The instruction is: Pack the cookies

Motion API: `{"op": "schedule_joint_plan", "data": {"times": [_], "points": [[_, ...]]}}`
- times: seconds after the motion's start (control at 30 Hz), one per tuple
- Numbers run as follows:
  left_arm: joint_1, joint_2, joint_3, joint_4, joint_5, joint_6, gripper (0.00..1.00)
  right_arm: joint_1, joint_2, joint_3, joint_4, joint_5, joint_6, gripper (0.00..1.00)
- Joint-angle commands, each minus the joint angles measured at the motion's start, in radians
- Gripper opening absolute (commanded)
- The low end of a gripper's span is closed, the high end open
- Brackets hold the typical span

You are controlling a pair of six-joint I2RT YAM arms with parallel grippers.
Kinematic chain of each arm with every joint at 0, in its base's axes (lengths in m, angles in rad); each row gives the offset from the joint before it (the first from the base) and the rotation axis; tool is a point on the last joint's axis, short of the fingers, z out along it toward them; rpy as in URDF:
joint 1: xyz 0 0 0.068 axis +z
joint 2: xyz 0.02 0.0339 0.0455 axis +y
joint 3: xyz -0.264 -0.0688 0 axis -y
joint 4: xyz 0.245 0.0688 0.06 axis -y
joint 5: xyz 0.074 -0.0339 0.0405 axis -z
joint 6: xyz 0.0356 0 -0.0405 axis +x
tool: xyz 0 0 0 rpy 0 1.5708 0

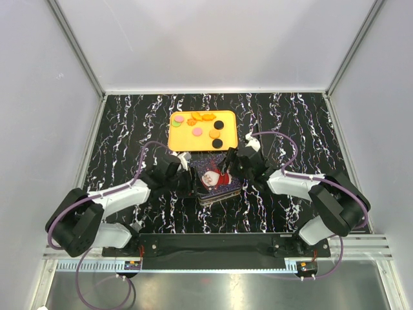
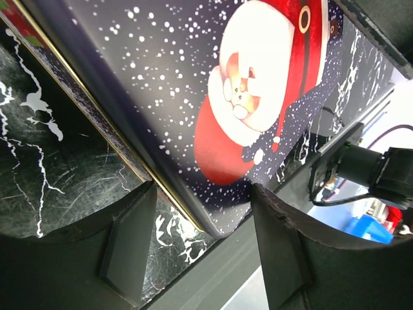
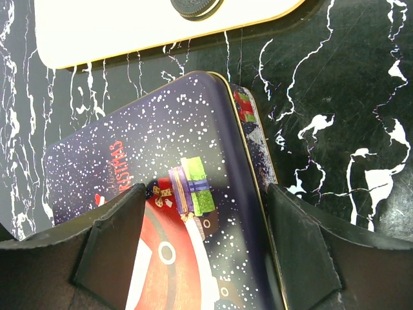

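The cookies (image 1: 205, 117) lie on an orange tray (image 1: 181, 137): several orange ones at the back, a green one (image 1: 177, 121), two pink ones (image 1: 197, 132) and two black ones (image 1: 217, 143). One black cookie (image 3: 197, 6) shows at the top of the right wrist view. A dark blue Christmas tin (image 1: 218, 183) with a Santa lid lies shut just in front of the tray. My left gripper (image 1: 187, 177) holds the tin's corner (image 2: 222, 226) between its fingers. My right gripper (image 1: 229, 166) is open and straddles the tin's far right edge (image 3: 248, 194).
The tray looks washed-out pale in the right wrist view (image 3: 129, 32). The black marbled tabletop (image 1: 290, 123) lies around tray and tin. Grey walls close the cell at the back and sides. The arms' mounting rail (image 1: 213, 244) runs along the near edge.
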Motion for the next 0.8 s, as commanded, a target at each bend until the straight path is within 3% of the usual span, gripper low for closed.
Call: {"op": "schedule_joint_plan", "data": {"times": [0.0,0.33,0.57,0.73,0.77], "points": [[-0.005,0.039,-0.045,-0.100,-0.195,0.121,0.00,0.038,0.039,-0.060,-0.150,-0.120,0.014,0.79],[0.007,0.177,0.203,-0.202,-0.204,0.157,0.00,0.048,-0.058,-0.135,-0.124,-0.181,0.074,0.77],[0.093,0.203,0.236,-0.202,-0.134,0.190,0.00,0.065,-0.188,-0.215,-0.131,-0.220,0.126,0.79],[0.100,0.190,0.251,-0.217,-0.100,0.215,0.21,0.065,-0.202,-0.220,-0.133,-0.231,0.130,0.84],[0.100,0.181,0.244,-0.219,-0.094,0.213,0.31,0.065,-0.203,-0.218,-0.144,-0.226,0.128,0.84]]}}
